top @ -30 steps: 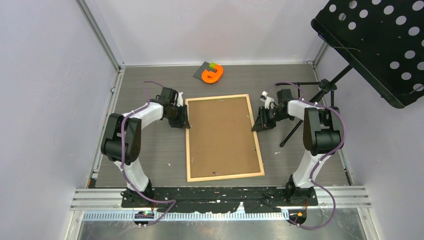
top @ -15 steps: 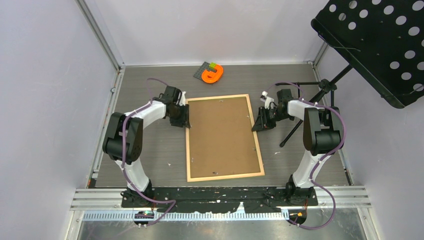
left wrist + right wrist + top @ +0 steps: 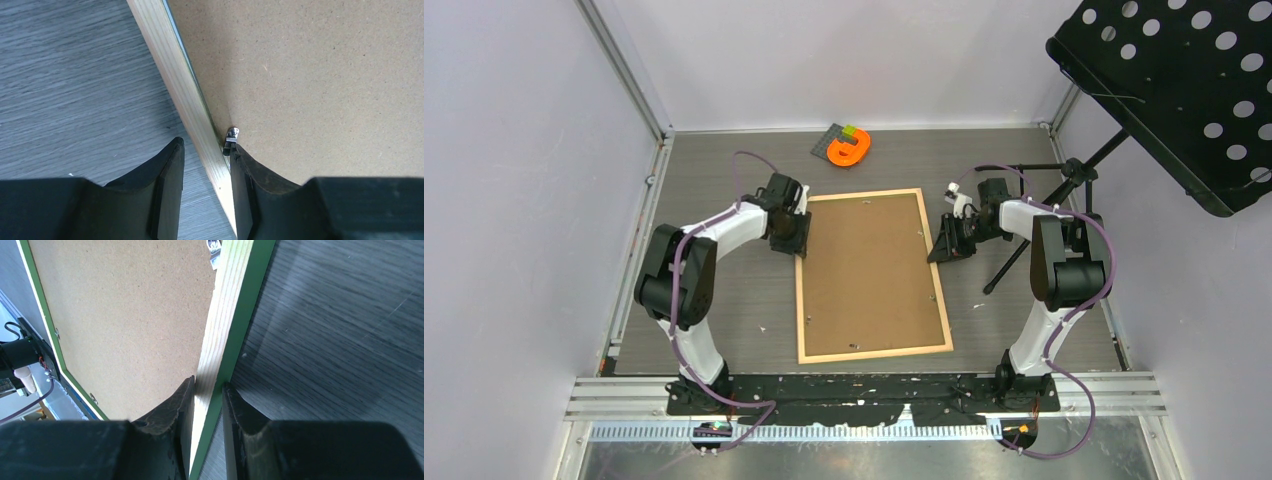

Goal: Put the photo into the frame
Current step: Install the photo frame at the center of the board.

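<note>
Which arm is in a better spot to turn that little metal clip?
Left. The left tool straddles the frame, one finger beside the clip. The right tool is pinching the other rail.

Enclosure walls (image 3: 524, 150): plain pale lilac, evenly lit. Table top (image 3: 754, 295): dark grey wood-grain with a few white specks. Aluminium rail (image 3: 627, 72) runs along the far left corner. Black perforated music stand (image 3: 1184, 80) overhangs the right side.

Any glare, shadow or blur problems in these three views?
Top view: even light, sharp, no glare on the backing board. Left wrist: board grain crisp, a small glint on the metal clip. Right wrist: soft shadow falls on the table beside the frame; far background at left is blurred.
</note>
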{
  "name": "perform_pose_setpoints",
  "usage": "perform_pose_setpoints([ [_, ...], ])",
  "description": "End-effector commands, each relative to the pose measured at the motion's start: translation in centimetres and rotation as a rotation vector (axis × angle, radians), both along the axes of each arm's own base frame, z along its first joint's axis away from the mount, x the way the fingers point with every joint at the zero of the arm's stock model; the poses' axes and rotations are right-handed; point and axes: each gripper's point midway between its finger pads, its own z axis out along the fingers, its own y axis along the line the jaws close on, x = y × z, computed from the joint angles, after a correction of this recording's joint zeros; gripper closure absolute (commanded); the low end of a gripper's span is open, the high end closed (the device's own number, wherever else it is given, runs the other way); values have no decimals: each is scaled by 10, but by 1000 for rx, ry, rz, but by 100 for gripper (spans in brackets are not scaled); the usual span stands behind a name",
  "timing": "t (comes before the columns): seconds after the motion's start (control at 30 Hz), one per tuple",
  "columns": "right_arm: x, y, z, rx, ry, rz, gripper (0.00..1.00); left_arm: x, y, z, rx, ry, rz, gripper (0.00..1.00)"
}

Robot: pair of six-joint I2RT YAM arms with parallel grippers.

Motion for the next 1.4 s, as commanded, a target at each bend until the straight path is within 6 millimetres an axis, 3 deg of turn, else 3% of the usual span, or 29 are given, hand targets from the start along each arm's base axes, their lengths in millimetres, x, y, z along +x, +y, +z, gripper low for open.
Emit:
perform_pose_setpoints([
  [0.0,-2,3,-1,23,14,15,94,1,10,5,84,-36,-11,63],
  [0.33,-2,3,-1,23,13,12,94,-2,7,2,97,-13,-25,80],
  [0.6,-3,3,-1,24,15,12,94,9,8,3,106,-63,-15,100],
  [0.83,-3,3,-2,26,20,11,94,19,-5,18,51,-153,-61,100],
  [1.07,-3,3,-1,26,19,11,94,37,-14,36,110,-279,-118,99],
  [1.37,-4,3,-2,31,22,12,95,40,-24,39,130,-358,-164,79],
])
